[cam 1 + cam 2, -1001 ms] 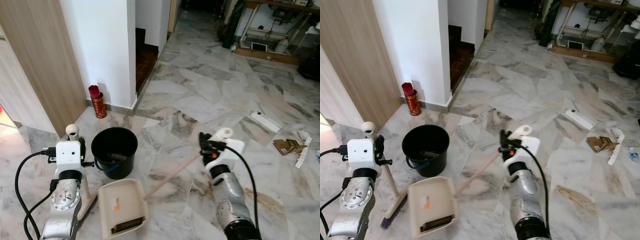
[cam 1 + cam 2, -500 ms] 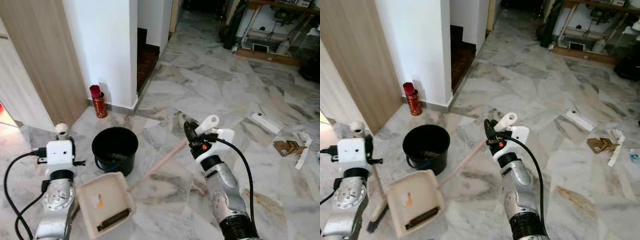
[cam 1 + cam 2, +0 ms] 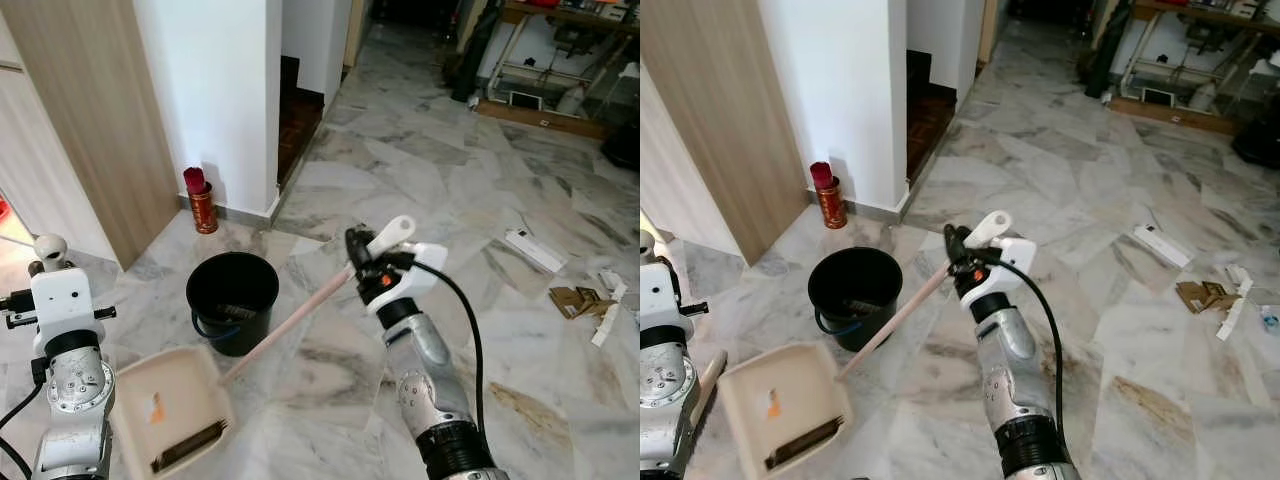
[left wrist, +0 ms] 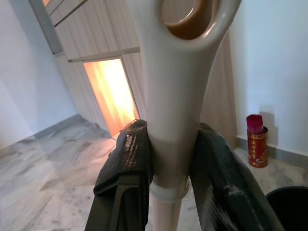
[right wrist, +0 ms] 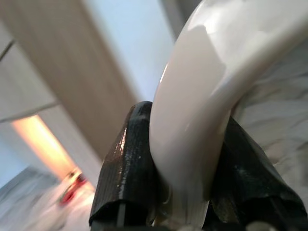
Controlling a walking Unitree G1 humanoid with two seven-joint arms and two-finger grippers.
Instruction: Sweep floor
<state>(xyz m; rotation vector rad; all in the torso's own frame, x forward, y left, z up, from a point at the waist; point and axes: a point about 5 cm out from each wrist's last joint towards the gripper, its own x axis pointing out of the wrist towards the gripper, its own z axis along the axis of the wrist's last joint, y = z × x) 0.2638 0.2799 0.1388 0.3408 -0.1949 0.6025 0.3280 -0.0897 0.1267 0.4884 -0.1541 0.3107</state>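
on the marble floor (image 3: pixel 420 190) we note a bucket (image 3: pixel 232 298) beside the dustpan (image 3: pixel 165 412). right gripper (image 3: pixel 356 262) pinches the dustpan's handle (image 3: pixel 290 320); left gripper (image 4: pixel 166 163) clamps the broom handle (image 4: pixel 175 96).

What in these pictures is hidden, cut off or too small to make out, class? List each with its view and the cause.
1. Broom head: in the left eye view the left arm covers it, in the right eye view only part of it; a bit of broom handle shows.
2. Black bucket: its contents are too dark to tell.
3. Litter on the floor: too small to identify.
4. Dustpan handle: the right wrist view shows it too close, cut by the frame.
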